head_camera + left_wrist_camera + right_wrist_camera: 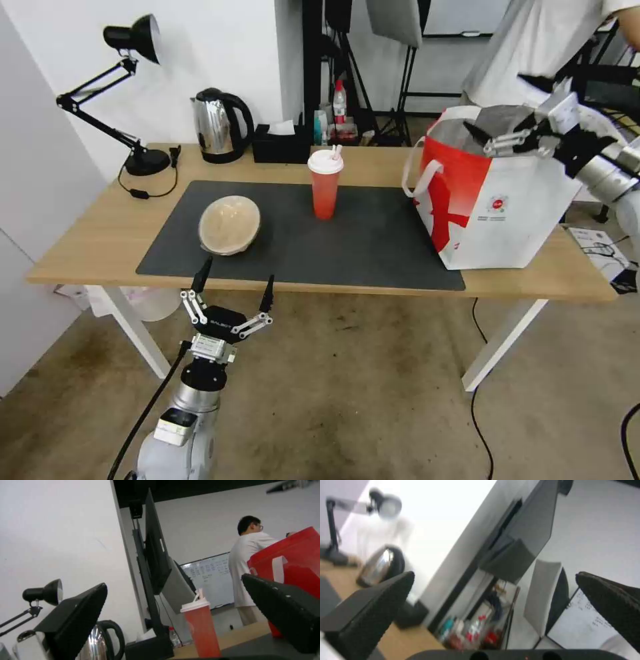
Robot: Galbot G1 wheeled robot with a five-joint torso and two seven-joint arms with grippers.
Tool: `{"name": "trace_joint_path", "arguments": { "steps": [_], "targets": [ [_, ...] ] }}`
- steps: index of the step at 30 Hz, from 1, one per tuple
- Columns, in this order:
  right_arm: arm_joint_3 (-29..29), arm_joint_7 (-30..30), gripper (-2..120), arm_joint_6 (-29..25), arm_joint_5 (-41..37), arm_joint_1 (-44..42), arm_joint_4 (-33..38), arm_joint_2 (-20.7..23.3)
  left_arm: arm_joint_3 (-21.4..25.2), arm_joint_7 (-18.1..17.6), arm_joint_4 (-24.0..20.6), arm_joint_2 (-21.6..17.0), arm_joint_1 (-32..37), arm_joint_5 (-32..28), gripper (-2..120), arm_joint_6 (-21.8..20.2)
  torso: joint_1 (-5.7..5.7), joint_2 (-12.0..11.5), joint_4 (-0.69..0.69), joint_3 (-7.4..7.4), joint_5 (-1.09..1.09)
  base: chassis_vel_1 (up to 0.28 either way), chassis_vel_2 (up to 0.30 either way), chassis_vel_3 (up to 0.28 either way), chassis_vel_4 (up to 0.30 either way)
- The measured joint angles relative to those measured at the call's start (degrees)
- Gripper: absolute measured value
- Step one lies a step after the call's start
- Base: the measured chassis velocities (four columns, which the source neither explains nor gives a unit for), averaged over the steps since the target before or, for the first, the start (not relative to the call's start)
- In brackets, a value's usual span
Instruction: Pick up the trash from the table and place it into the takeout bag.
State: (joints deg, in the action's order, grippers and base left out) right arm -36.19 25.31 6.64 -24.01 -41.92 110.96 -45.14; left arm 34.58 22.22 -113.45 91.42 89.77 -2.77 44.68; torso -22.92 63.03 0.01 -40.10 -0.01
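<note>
Head view, counter (93,250): light wood, white legs, dark mat (373,247) across the middle.
Head view, tan bowl (229,225): on the mat's left part, tipped toward the near edge, lid on.
Head view, cup (325,183): red, white lid, straw; upright on the mat near its far edge, well apart from the bowl.
Head view, bag (507,207): stands on the counter's right end, partly on the mat; red panel faces the cup, mouth open, foil lining visible.
Head view, left pincer (233,287): below the counter's near edge, just in front of the tan bowl; fingers spread wide, holding nothing.
Head view, right pincer (475,128): at the bag's open mouth, over the rim; fingers appear spread with nothing between them, though the angle is poor.
Head view, background: kettle (219,125), tissue box (280,143) and lamp (127,87) along the far left of the counter.
Left wrist view, left pincer (173,597): two dark fingers wide apart, nothing gripped.
Left wrist view, beyond: cup (201,627) upright between the fingers, farther off; red side of the bag (293,562) beside it; kettle (100,640) and lamp (43,595) at the other side.
Right wrist view, right pincer (493,597): fingers wide apart, empty.
Right wrist view, beyond: kettle (380,566), lamp (385,502), strip of counter (340,580); all blurred.
</note>
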Motion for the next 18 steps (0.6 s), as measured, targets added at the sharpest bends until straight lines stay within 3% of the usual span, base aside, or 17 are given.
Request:
{"name": "trace_joint_path", "arguments": {
  "steps": [4,12,18],
  "targets": [
    [0.9,-8.5,114,0.3,-4.6,-4.8,6.9,-0.2,-0.1,-0.1,0.0,0.0,0.0,0.0,100,0.0,0.00,0.0,-0.01,0.00,-0.01,0.000,0.000,0.000,0.000],
    [1.8,-15.9,110,-0.3,-4.9,-11.8,13.6,-2.6,-0.2,-0.1,0.0,0.0,0.2,0.2,100,0.0,0.00,0.0,-0.01,0.00,0.00,0.000,0.000,0.000,0.000],
    [5.7,-27.0,100,-5.6,-0.7,-19.3,17.6,-9.0,-0.3,-0.2,0.0,0.0,0.4,0.2,100,0.1,0.01,0.0,0.00,0.00,0.00,0.000,0.000,0.000,0.000]
  ]
}}
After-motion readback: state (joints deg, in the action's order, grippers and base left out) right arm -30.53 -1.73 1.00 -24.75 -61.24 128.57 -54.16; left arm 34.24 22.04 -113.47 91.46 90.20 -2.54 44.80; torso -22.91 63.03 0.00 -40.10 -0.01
